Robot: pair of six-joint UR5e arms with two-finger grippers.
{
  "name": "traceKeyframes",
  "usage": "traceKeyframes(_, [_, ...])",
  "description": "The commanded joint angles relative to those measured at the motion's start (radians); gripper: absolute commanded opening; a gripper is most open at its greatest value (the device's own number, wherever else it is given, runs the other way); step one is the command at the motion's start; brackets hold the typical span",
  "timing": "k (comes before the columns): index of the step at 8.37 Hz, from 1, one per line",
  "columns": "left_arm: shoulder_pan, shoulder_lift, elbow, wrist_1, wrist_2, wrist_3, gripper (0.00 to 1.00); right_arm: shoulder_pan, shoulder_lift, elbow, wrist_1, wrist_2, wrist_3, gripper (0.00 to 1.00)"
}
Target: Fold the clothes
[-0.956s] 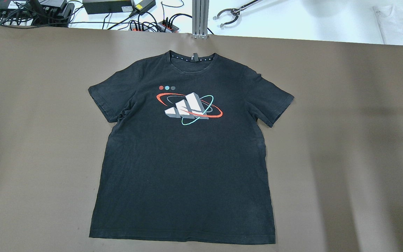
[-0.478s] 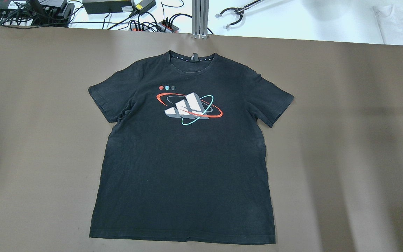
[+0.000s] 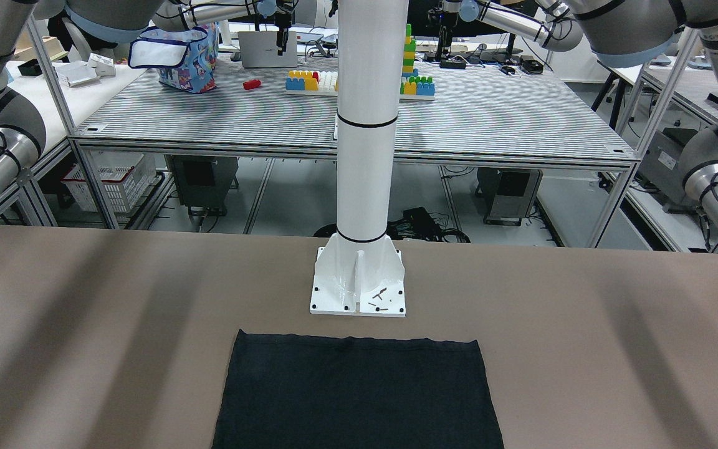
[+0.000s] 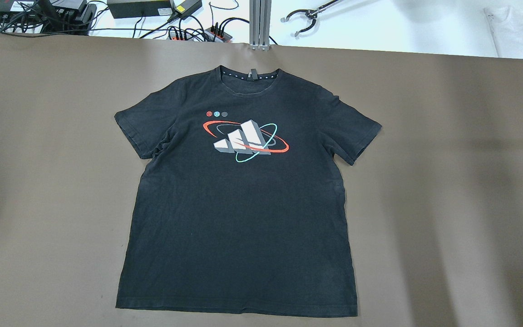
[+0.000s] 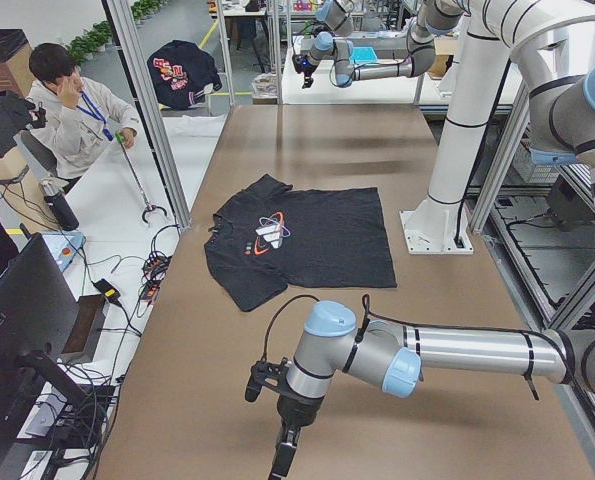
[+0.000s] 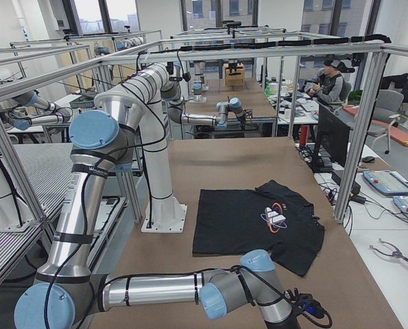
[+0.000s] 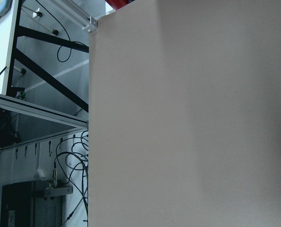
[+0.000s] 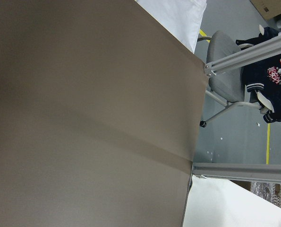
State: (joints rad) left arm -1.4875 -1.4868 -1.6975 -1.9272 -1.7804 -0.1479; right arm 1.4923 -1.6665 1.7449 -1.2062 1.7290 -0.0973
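A soft, matte black printed T-shirt (image 4: 239,218) is being shown spread flat on the smooth brown table (image 4: 447,181); the jaw gap of the left gripper (image 5: 281,457) cannot be told; the right gripper is being cropped out.

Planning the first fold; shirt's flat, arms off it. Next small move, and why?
Probably bring the left tool over the nearest sleeve of the shirt to start a side fold: the shirt lies flat and unfolded, print up, and neither arm is over it.

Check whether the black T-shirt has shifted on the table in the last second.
No. The black T-shirt lies where it did, its collar still in line with the aluminium post.
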Motion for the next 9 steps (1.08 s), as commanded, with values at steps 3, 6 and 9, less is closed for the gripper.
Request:
traceKeyframes(3, [0.016, -0.087, 0.018, -0.062, -0.060, 0.007, 1.00, -0.006, 0.004, -0.004, 0.057, 0.010, 0.017, 0.94])
traceKeyframes(6, [0.122, -0.188, 0.082, -0.067, -0.080, 0.037, 1.00, -0.085, 0.108, -0.042, 0.043, 0.009, 0.048, 0.94])
traceKeyframes(9, [0.197, -0.364, 0.238, -0.065, -0.160, -0.030, 1.00, -0.286, 0.299, -0.190, 0.045, 0.026, 0.361, 0.94])
